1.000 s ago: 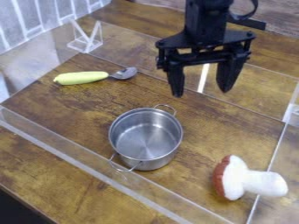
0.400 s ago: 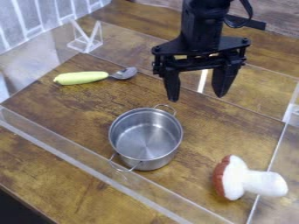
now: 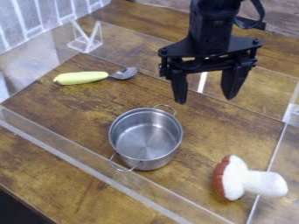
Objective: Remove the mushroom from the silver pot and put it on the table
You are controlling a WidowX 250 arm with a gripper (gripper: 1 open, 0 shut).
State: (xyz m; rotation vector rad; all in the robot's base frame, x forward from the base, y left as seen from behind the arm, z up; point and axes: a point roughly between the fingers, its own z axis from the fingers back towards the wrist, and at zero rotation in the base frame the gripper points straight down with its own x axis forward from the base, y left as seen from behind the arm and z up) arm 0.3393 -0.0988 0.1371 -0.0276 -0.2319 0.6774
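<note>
The mushroom (image 3: 246, 180) lies on its side on the counter (image 3: 233, 131), right of the empty silver pot (image 3: 146, 137), unmoved; the gripper (image 3: 207, 87), jaws wide and empty, has shifted slightly right

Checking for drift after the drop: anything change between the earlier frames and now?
Nothing taken or let go. The gripper stays open and empty above the table behind the silver pot, shifting only slightly. The mushroom lies on its side on the table right of the empty pot, unmoved. The yellow-handled spoon is also unmoved.
</note>
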